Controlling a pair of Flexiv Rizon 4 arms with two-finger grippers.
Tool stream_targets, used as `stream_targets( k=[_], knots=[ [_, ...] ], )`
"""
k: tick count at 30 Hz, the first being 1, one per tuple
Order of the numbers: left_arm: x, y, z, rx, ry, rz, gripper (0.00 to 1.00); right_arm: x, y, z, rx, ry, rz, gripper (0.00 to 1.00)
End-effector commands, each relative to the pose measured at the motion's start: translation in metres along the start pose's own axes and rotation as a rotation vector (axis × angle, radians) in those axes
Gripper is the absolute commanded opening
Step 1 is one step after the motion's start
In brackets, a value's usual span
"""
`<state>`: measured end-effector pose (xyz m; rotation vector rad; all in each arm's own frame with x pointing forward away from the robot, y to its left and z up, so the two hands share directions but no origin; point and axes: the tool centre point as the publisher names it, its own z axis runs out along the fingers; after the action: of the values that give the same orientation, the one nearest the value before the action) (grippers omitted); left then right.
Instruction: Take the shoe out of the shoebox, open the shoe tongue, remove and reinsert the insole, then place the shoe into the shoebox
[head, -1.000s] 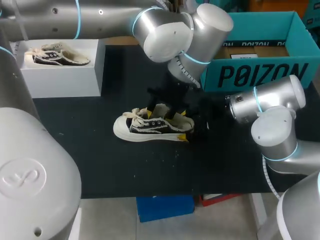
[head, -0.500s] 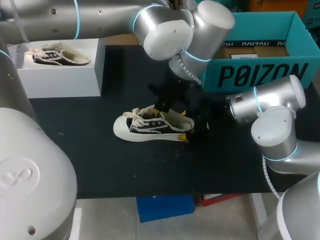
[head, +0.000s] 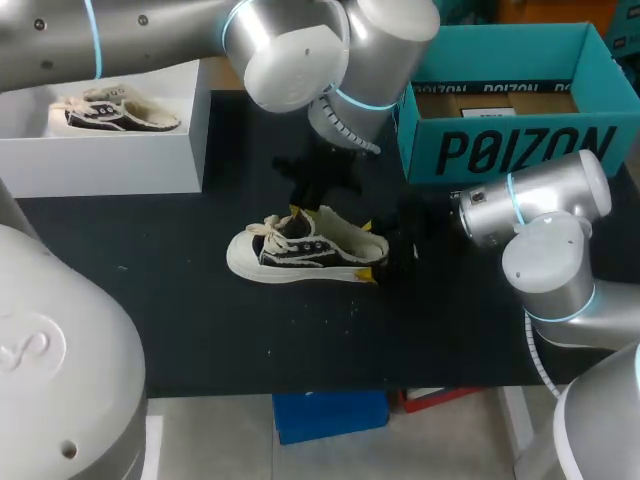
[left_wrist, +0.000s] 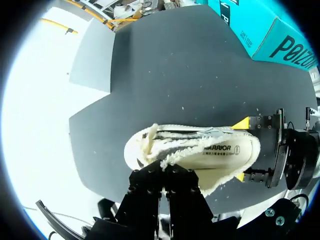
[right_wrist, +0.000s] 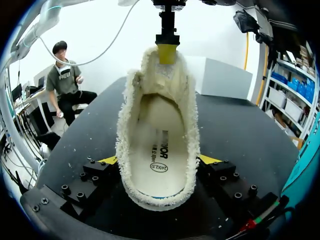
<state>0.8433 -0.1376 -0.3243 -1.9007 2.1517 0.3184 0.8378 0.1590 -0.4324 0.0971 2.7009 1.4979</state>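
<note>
right claw (right_wrist: 160, 161) clamped on shoe (head: 300, 255) heel, both sides, sole on table (head: 200, 320); left claw (left_wrist: 165, 175) narrow, pinching tongue (right_wrist: 165, 75) at far end. Looks light, fleece floppy: I'd take insole (right_wrist: 156, 145) at heel edge between right claw's tips

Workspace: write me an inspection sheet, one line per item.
Surface: black table, dotted with white flecks.
Job's things: shoe upright at mid-table, insole inside it; teal shoebox open at back right.
Clutter: white box at back left, second shoe inside.
Pincers: left pincer shut on the tongue; right pincer shut on the shoe at its heel sides.
Cables: coloured wires beside the right pincer.
Surroundings: seated person, shelves with blue bins.
</note>
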Motion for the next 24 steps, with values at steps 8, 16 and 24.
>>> stream_targets(
  k=[8, 16, 24],
  knots=[
    [-0.029, 0.012, 0.001, 0.067, 0.014, -0.037, 0.00, -0.001, -0.002, 0.004, 0.001, -0.001, 0.001, 0.00],
    [-0.053, 0.020, 0.015, 0.058, -0.003, -0.088, 0.00, -0.001, -0.002, 0.004, 0.001, -0.001, 0.001, 0.00],
    [-0.066, 0.030, 0.027, 0.048, -0.002, -0.110, 0.00, -0.001, -0.002, 0.004, 0.001, -0.001, 0.001, 0.00]
  ],
)
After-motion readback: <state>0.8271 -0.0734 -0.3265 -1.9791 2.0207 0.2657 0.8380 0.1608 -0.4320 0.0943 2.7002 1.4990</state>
